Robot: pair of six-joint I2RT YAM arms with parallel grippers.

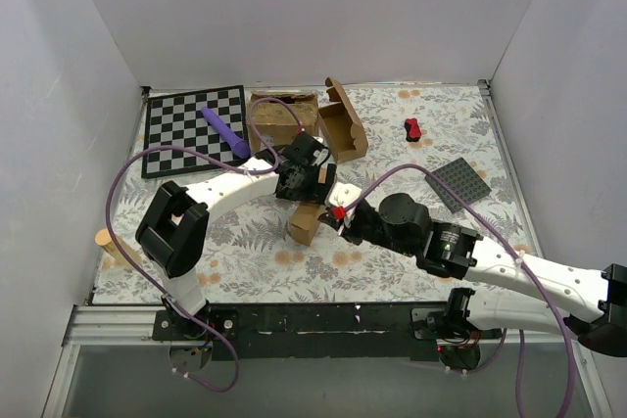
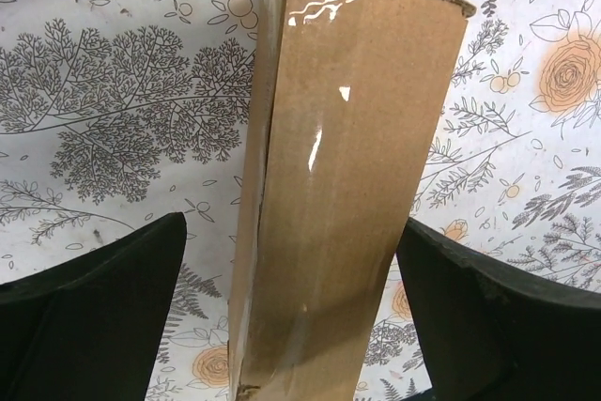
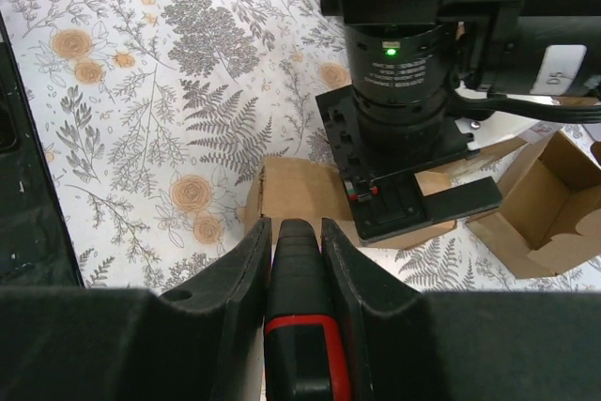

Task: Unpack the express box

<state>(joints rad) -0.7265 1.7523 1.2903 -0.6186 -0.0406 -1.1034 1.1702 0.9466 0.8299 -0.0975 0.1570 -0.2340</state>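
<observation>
- Floral tablecloth (image 1: 245, 252), shut in by white walls, carries the whole scene.
- Right gripper (image 3: 296, 237) is clamped on a black-and-red tool (image 3: 299, 354), probably a box cutter. Its nose aims toward 12 o'clock in the right wrist view, at the express box (image 3: 300, 192). That grip looks chosen for slitting tape.
- Left gripper (image 2: 291, 326) stands wide apart, with one finger at 9 o'clock and one at 3 o'clock of the box, touching neither side. It is likely poised to steady the box for the cut.
- The express box sits mid-table, at 6 o'clock from the left gripper in the top view. It is a slim brown corrugated mailer, sealed, with glossy clear tape running along its length and slightly frayed corners.
- Farther out from the box in the top view are an open mailer (image 1: 343, 122) at 12 o'clock, a larger carton (image 1: 284, 115) at 11, a chessboard (image 1: 194, 129) at 10 and a grey studded plate (image 1: 458, 183) at 3.
</observation>
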